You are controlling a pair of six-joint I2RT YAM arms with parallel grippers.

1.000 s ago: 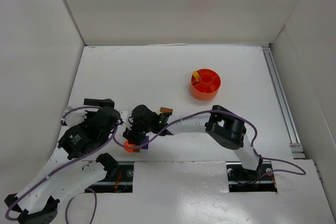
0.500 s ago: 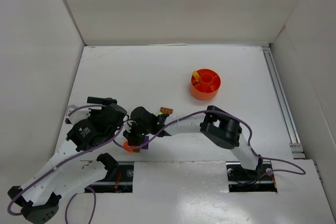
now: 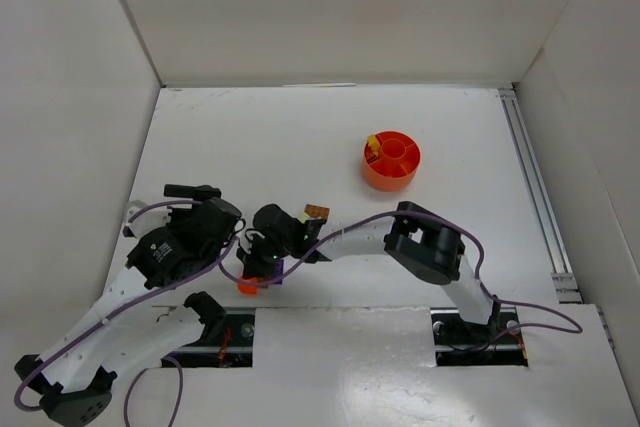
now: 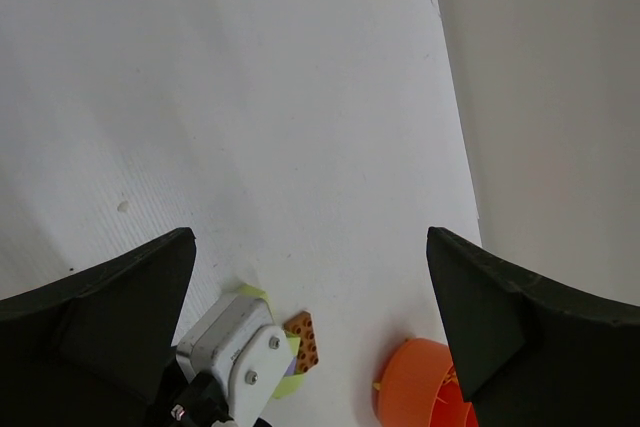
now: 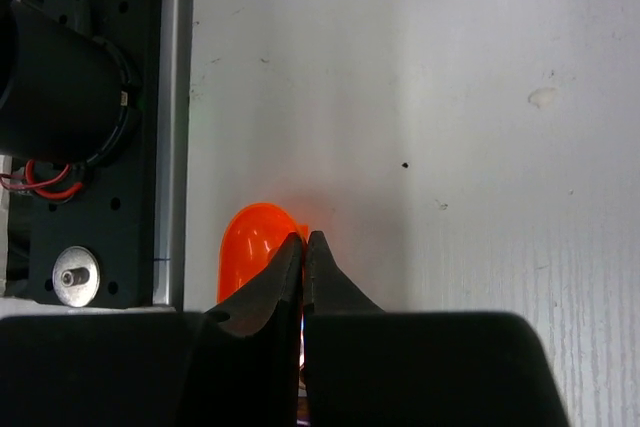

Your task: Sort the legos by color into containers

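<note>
table (image 3: 300,137): white, walled | left gripper (image 4: 308,239): you'll see fingers spread wide, held over the table | right gripper (image 5: 303,243): tips closed on a small orange piece (image 5: 250,247) at the near edge | dish (image 3: 391,175): right of centre, well apart from both, yellow brick (image 3: 372,143) inside its left rim | brown-orange brick (image 3: 316,212): beside right arm (image 3: 350,237)

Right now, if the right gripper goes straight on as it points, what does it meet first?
The right gripper would likely meet the table just beyond the small rounded orange plastic piece held in its shut tips, though depth is unclear.
</note>
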